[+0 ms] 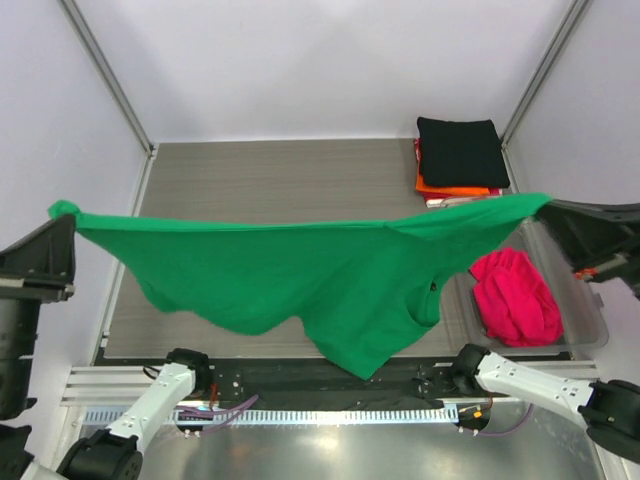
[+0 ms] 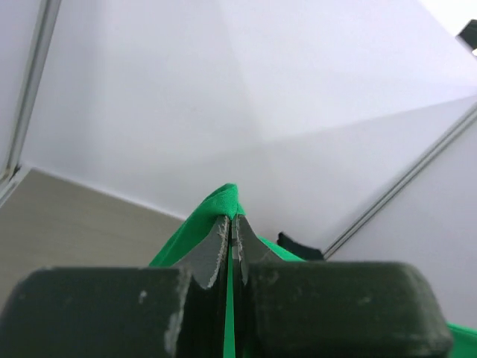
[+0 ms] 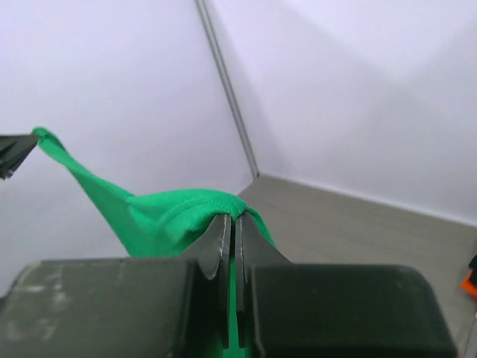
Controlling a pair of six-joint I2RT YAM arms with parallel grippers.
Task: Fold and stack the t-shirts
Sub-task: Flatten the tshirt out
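The left gripper (image 1: pixel 66 213) and right gripper (image 1: pixel 546 205), each clamped tight on an edge of the bright green soft cloth t-shirt (image 1: pixel 320 270), hold it stretched, sagging in folds above the grey worktop (image 1: pixel 250 180) near its near edge.

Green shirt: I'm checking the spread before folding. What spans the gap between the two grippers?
In the top view, only the green shirt stretches between the left gripper and right gripper, each shut on it, sagging above the table.
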